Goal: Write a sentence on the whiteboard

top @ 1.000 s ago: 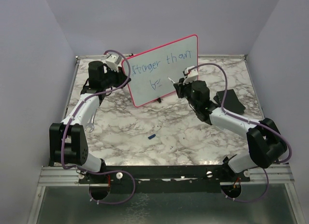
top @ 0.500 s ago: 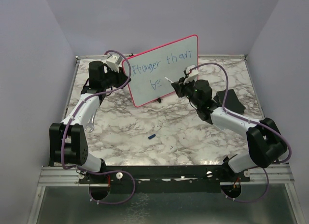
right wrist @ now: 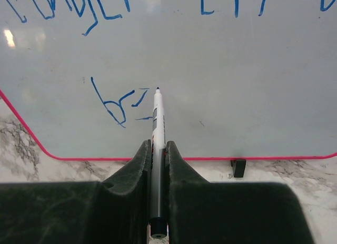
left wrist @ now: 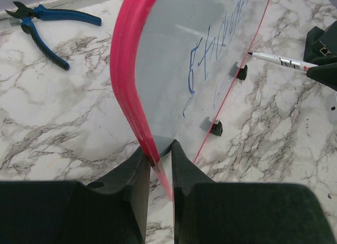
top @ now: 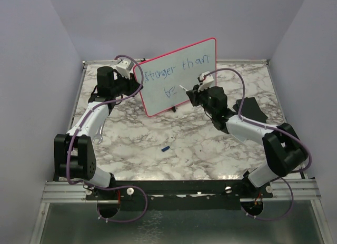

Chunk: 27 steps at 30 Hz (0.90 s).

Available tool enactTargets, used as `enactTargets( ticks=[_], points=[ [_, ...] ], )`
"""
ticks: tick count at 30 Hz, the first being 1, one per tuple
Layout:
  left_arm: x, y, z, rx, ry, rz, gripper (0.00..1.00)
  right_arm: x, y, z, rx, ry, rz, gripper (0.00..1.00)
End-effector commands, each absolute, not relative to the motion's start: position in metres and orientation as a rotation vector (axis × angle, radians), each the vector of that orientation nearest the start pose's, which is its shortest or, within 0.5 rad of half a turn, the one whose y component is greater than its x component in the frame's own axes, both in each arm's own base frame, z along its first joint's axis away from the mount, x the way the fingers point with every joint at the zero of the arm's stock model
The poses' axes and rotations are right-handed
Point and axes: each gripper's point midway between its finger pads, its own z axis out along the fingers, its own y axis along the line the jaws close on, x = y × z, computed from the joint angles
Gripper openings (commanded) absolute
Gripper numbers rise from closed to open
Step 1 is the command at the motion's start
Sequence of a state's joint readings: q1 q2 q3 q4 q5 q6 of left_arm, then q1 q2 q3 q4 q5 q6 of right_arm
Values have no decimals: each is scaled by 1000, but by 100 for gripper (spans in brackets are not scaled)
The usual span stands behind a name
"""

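Writing second row: sentence (top: pixel 158 74) in blue on whiteboard (top: pixel 158 99), which stands upright toward back of table (top: pixel 184 144). Marker (right wrist: pixel 157 115) tip at board, just right of second-row strokes. Right gripper (right wrist: pixel 156 146) clamped tight on marker; left gripper (left wrist: pixel 160 155) pinches board's red edge. Best: light pressure, short strokes, left grip firm so board doesn't swing.

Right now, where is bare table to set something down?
Free: marble between the whiteboard and the near edge, bar a blue piece. Crowded: board's edge by left gripper, its face by right gripper and marker.
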State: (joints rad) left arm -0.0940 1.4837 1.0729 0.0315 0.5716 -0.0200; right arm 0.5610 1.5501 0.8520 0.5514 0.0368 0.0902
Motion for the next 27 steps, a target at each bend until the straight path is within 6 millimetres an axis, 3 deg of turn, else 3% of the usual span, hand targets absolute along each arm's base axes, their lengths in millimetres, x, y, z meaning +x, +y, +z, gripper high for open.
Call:
enactTargets(
  ticks=[1, 14, 27],
  points=[
    [417, -139, 197, 495, 1936, -613, 4, 426, 249, 203, -314, 1663, 411, 1],
    [417, -140, 195, 498, 1940, -614, 4, 440, 241, 201, -292, 1670, 383, 1],
    [416, -141, 194, 505, 1942, -613, 4, 445, 249, 205, -331, 1652, 395, 1]
  ],
)
